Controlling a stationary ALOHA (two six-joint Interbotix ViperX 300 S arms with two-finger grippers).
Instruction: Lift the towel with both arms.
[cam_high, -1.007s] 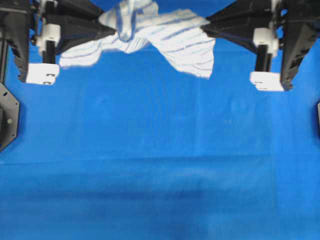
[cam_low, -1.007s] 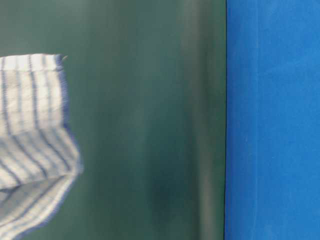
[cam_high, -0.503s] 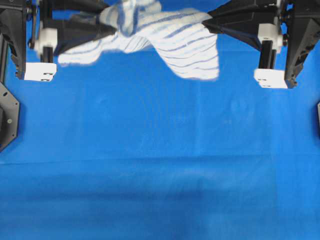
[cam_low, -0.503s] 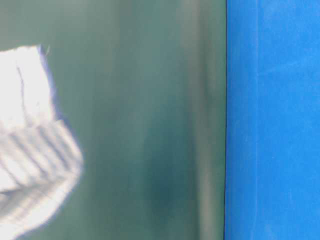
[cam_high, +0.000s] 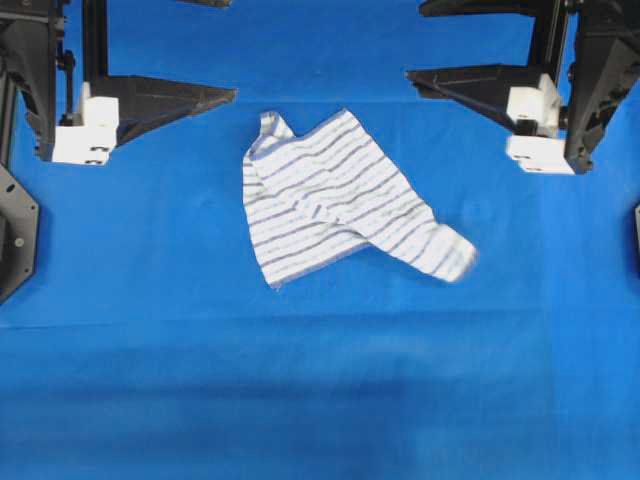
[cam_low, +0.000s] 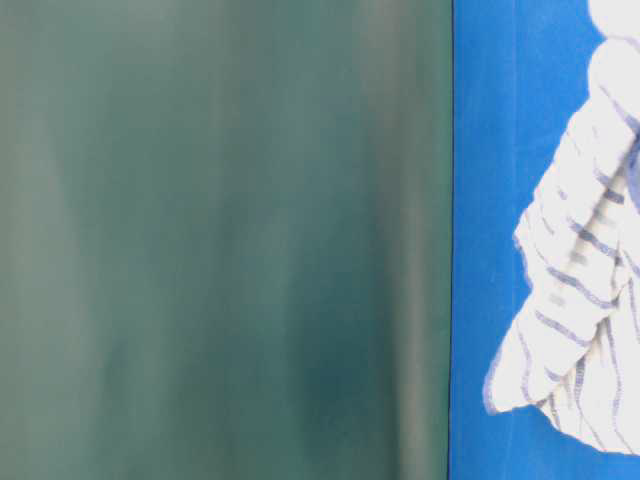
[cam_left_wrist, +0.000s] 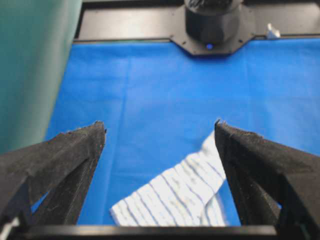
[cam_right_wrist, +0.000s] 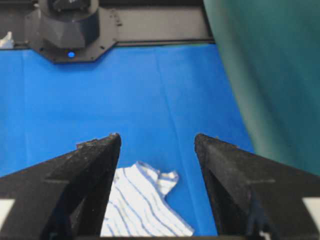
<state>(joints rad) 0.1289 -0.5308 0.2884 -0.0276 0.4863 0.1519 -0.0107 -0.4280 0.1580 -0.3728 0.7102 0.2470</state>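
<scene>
One towel (cam_high: 335, 200), white with thin blue and grey-blue stripes, lies loose and rumpled on the blue tablecloth (cam_high: 320, 400) that covers the surface. In the overhead view it sits a little above centre, between the two arms and touching neither. Its long axis runs on a diagonal, from the small upturned corner at upper left to a blurred, folded tip at lower right. The stripes run roughly across that diagonal. A second corner points toward the lower left. The near half of the surface shows only the tablecloth, with faint creases.

Farther back, two arms, one on each side. Left gripper (cam_high: 215, 45): jaws spread wide, nothing between them. The one pointed black finger (cam_high: 175, 98) in full sight aims right, toward the middle. In the left wrist view the left gripper (cam_left_wrist: 160, 127) frames bare tablecloth, with the towel (cam_left_wrist: 175, 197) low in the gap and well apart from both tips. Right gripper (cam_high: 425, 40): likewise spread wide and holding nothing. Its lower finger (cam_high: 465, 85) aims left. In the right wrist view the right gripper (cam_right_wrist: 157, 137) stands over the towel (cam_right_wrist: 140, 200), which lies below the tips, clear of them.

Table-level view: the towel (cam_low: 580, 290) is at the right edge against the tablecloth, partly blurred. A dark green backdrop (cam_low: 220, 240) fills the rest.
</scene>
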